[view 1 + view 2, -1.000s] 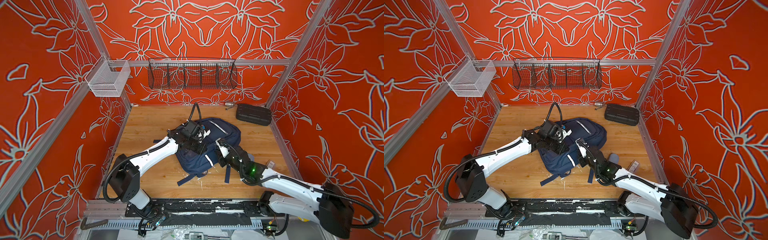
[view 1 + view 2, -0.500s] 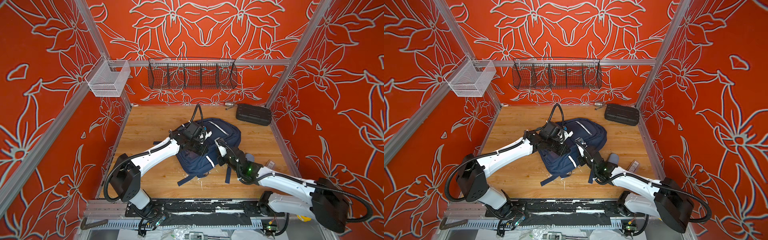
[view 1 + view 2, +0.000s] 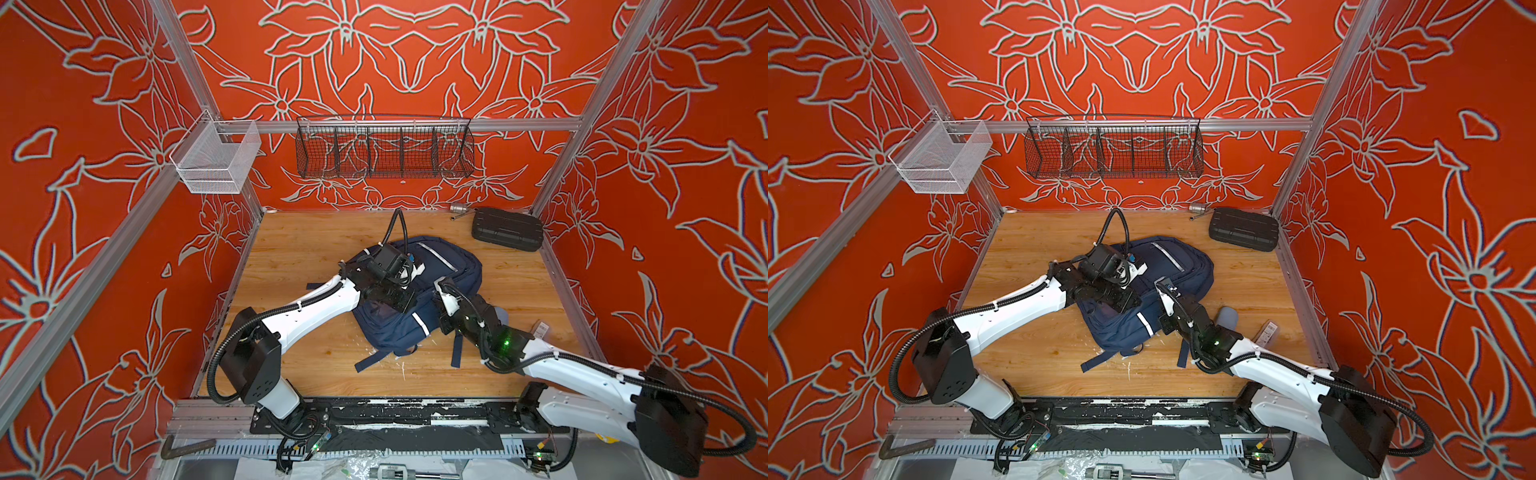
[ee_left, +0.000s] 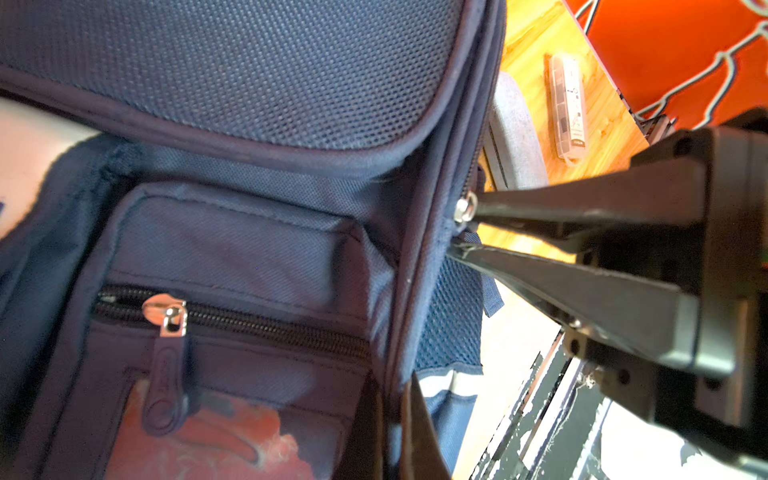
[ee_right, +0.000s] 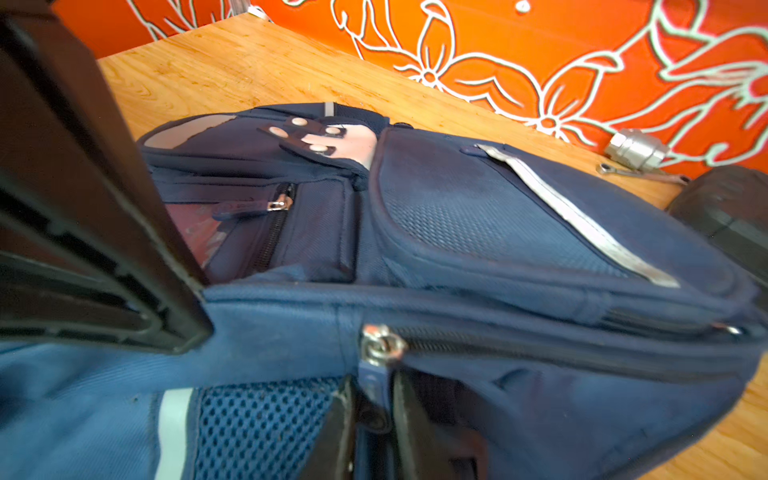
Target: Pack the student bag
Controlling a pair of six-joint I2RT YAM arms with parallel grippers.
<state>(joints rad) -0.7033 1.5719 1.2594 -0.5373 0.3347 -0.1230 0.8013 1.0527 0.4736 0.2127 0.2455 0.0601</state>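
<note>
The right gripper [image 5: 374,388] has its jaws drawn in on the blue pull [image 5: 374,380] of a side zip, one finger touching each side of the tab. The metal slider [image 5: 379,345] sits right at the fingertips, and the zip runs on from it along the seam, away from the gripper. Beside the fingers is a mesh side pocket with a pale stripe next to it.

All this belongs to the bag [image 3: 453,270]. It lies flat in the middle of the wooden table [image 3: 311,249], straight ahead of this gripper, with its straps trailing back toward the arms' bases.

The left gripper [image 4: 409,386] reaches over the bag from the opposite side. It is closed, with its tips on the same seam, near the right gripper's tips. I cannot tell whether it pinches a fold of cloth. Just ahead of it is the front pocket, whose own zip slider [image 4: 166,316] has a navy tab.

Close behind the right gripper, by its wrist, a grey fabric item [image 3: 1227,318] lies on the table, with a clear labelled box [image 3: 1268,332] just past it. Well beyond the bag, in the far corner on the right gripper's side, there is a black case [image 3: 507,228] with a metal socket [image 5: 636,153] beside it. A black wire basket [image 3: 384,147] hangs on the back wall and a white one [image 3: 216,162] on the left.
</note>
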